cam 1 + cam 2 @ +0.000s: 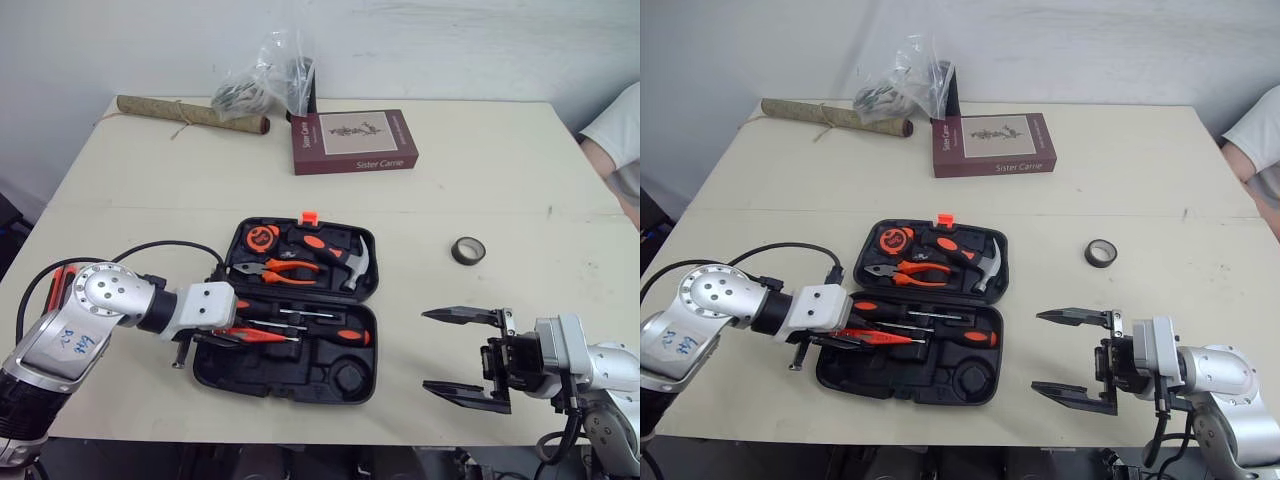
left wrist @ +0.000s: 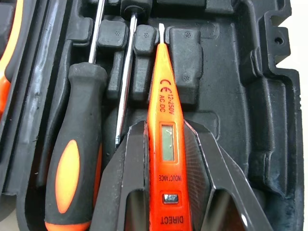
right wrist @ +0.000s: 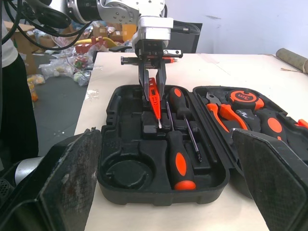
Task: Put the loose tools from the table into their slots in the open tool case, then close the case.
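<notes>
The black tool case (image 1: 290, 372) lies open in the middle of the table. Its far half holds a tape measure (image 1: 262, 238), pliers (image 1: 275, 270) and a hammer (image 1: 335, 255). Two screwdrivers (image 1: 340, 336) lie in the near half. My left gripper (image 1: 240, 335) is shut on an orange voltage tester pen (image 2: 166, 110), held low over the near half beside a black-and-orange screwdriver (image 2: 72, 159), tip pointing along an empty moulded slot. To the right of the case, my right gripper (image 1: 427, 350) stands open over bare table. A black tape roll (image 1: 467, 250) lies loose on the table.
A maroon book (image 1: 354, 141), a clear plastic bag (image 1: 262, 80) and a rolled mat (image 1: 190, 113) sit at the back. A person's sleeve (image 1: 620, 130) shows at the right edge. A round slot (image 1: 347, 377) in the case's near right corner holds nothing.
</notes>
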`<state>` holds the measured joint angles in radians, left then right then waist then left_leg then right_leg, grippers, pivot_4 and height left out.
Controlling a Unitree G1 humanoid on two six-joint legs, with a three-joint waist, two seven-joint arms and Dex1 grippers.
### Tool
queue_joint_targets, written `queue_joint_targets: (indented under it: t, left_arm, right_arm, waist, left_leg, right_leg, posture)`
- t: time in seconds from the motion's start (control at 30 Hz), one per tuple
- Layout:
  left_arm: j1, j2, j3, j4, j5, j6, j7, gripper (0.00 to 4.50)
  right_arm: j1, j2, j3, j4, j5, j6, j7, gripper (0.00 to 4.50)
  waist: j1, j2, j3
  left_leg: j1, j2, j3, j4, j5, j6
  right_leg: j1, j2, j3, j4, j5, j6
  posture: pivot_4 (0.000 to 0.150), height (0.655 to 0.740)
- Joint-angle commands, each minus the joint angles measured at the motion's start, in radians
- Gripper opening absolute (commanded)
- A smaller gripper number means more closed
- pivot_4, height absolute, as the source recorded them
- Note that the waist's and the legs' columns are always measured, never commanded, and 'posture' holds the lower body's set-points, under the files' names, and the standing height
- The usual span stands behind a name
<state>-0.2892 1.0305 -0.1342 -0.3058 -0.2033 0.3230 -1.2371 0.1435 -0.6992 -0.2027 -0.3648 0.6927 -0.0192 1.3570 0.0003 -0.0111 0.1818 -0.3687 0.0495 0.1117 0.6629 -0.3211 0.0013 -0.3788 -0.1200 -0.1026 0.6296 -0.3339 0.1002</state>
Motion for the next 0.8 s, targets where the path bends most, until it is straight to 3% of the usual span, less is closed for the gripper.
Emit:
queue_joint_targets:
  t: [0.03, 0.43, 0.8]
  left_arm:
    - [-0.013, 0.011, -0.016, 0.014, 0.044, -0.005, 0.004, 0.37]
    - [-0.082, -0.016, -0.138, 0.022, 0.132, -0.025, -0.036, 0.37]
    - [-0.109, -0.031, -0.153, 0.032, 0.168, 0.021, -0.016, 0.37]
  right_arm:
    - [0.002, -0.009, -0.013, -0.03, 0.01, 0.002, -0.002, 4.5]
    - [-0.005, -0.006, -0.003, -0.007, -0.007, -0.005, 0.009, 4.5]
    - [-0.012, 0.002, 0.011, 0.0, -0.018, -0.005, 0.011, 4.5]
  waist:
    - [0.0, 0.0, 0.0]
    - [0.004, 0.0, 0.0]
    - [0.0, 0.001, -0.001]
  left_leg:
    - [0.0, 0.0, 0.0, 0.0, 0.0, 0.0]
    - [0.0, 0.0, 0.0, 0.001, 0.0, 0.0]
    - [0.001, 0.001, 0.0, 0.002, 0.0, 0.0]
  right_leg:
    - [0.0, 0.0, 0.0, 0.0, 0.0, 0.0]
    - [0.001, 0.0, 0.0, 0.0, 0.0, 0.001]
    - [0.001, 0.003, 0.002, 0.002, 0.0, 0.001]
  posture:
    - [0.15, 0.74]
    - [0.15, 0.74]
    - [0.15, 0.74]
